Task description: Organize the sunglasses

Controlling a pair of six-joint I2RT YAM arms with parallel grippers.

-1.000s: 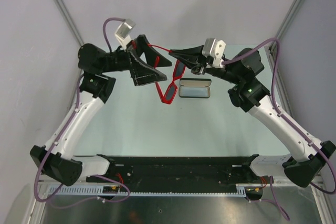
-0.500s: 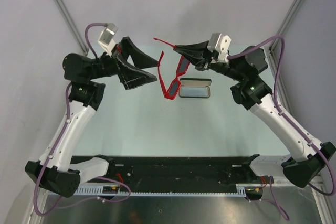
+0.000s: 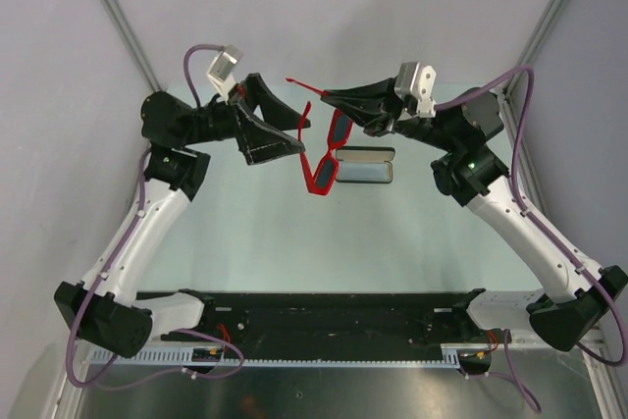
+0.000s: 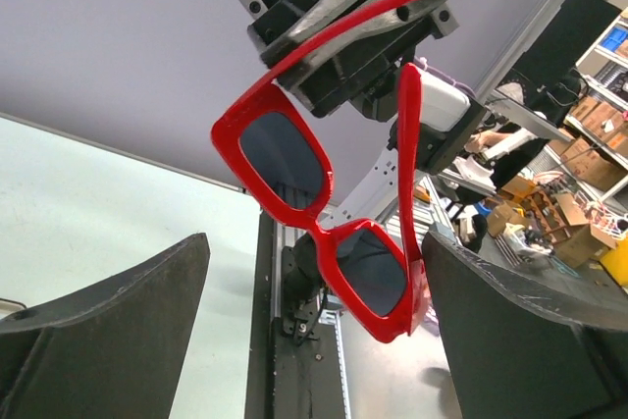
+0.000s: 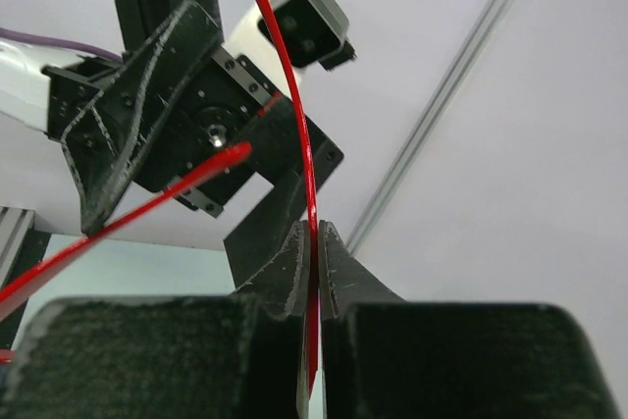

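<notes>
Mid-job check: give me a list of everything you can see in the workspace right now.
sunglasses: one, red frame with dark lenses, hanging in the air between the end effectors
case: one, black-rimmed, lying on the table beside the sunglasses
table: one, pale green, beneath everything
left end effector: one, black, open, with the sunglasses between its fingers but not gripped
right end effector: one, black, shut on one arm of the sunglasses

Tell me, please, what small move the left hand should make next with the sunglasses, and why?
Probably push the free arm of the sunglasses inward with the left hand still open, to fold it. The right hand is shut on the other arm, holding the pair in the air near the case, while the left hand stands open with the free arm between its fingers.
</notes>
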